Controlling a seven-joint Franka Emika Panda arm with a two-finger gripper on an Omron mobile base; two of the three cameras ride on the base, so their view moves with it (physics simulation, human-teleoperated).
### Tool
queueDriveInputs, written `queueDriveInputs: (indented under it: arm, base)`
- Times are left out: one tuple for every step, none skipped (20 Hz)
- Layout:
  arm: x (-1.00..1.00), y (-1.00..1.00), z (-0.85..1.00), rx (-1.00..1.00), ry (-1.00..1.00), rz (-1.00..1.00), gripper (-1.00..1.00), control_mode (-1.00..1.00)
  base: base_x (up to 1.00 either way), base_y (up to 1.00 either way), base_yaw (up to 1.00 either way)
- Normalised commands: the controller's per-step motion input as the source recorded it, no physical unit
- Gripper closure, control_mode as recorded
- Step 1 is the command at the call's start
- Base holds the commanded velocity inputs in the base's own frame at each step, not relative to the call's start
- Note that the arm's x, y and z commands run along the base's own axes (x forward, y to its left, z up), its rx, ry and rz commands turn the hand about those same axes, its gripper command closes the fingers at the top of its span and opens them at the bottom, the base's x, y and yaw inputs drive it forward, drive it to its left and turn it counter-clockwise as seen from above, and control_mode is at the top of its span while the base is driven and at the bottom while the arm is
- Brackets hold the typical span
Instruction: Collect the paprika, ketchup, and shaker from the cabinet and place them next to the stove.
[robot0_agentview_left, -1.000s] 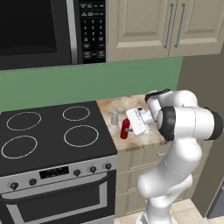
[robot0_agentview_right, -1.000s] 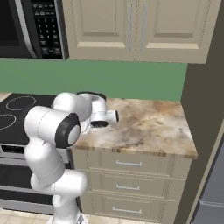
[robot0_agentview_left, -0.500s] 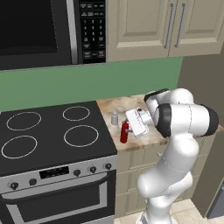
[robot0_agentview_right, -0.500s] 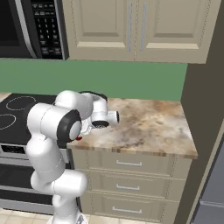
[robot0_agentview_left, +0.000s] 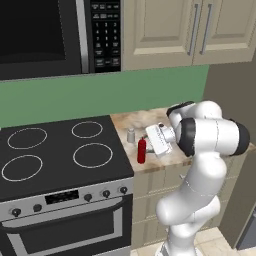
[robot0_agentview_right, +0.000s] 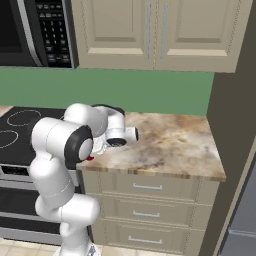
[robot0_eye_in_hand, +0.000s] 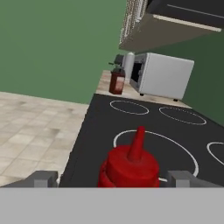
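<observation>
The ketchup (robot0_agentview_left: 142, 150), a slim red bottle with a pointed nozzle, stands upright on the counter (robot0_agentview_left: 142, 120) right beside the stove (robot0_agentview_left: 60, 165). My gripper (robot0_agentview_left: 146, 146) is open around it; in the hand view the ketchup (robot0_eye_in_hand: 130, 168) sits between the two spread fingertips (robot0_eye_in_hand: 43, 178), touching neither. The small grey shaker (robot0_agentview_left: 131, 135) stands just behind the ketchup, also at the stove's edge. Across the stove (robot0_eye_in_hand: 153, 127), a dark red-brown pump bottle that looks like a soap dispenser stands on the far counter.
A white toaster oven (robot0_eye_in_hand: 162, 76) sits next to that bottle. A microwave (robot0_agentview_left: 55, 35) hangs over the stove, and closed beige wall cabinet doors (robot0_agentview_left: 165, 30) hang over the counter (robot0_agentview_right: 170, 145), whose right part lies bare up to a dark side wall (robot0_agentview_right: 232, 125).
The jaws have spread apart and let go of the ketchup, which stays upright in the same spot. The arm has hardly moved.
</observation>
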Motion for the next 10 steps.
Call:
queueDriveInputs:
  arm:
    - [-0.10, -0.13, 0.09, 0.00, -0.02, 0.00, -1.00, -1.00]
    - [-0.09, -0.16, 0.13, 0.00, -0.01, 0.00, -1.00, -1.00]
    - [-0.11, -0.17, 0.16, 0.00, -0.01, 0.00, -1.00, -1.00]
    - [-0.10, -0.19, 0.22, 0.00, -0.01, 0.00, -1.00, -1.00]
    - [-0.12, -0.20, 0.26, 0.00, -0.02, 0.00, -1.00, -1.00]
    - [-0.16, -0.20, 0.33, 0.00, -0.02, 0.00, -1.00, -1.00]
    - [-0.19, -0.20, 0.39, 0.00, -0.03, 0.00, -1.00, -1.00]
    - [-0.20, -0.17, 0.38, 0.00, -0.03, 0.00, -1.00, -1.00]
    - [-0.27, -0.20, 0.42, 0.00, -0.04, 0.00, -1.00, -1.00]
    - [-0.28, -0.22, 0.41, 0.00, -0.04, 0.00, -1.00, -1.00]
  base:
    - [0.00, 0.00, 0.00]
    - [0.00, 0.00, 0.00]
    - [0.00, 0.00, 0.00]
    - [0.00, 0.00, 0.00]
    - [0.00, 0.00, 0.00]
    - [0.00, 0.00, 0.00]
    - [0.00, 0.00, 0.00]
    - [0.00, 0.00, 0.00]
    - [0.00, 0.00, 0.00]
    - [0.00, 0.00, 0.00]
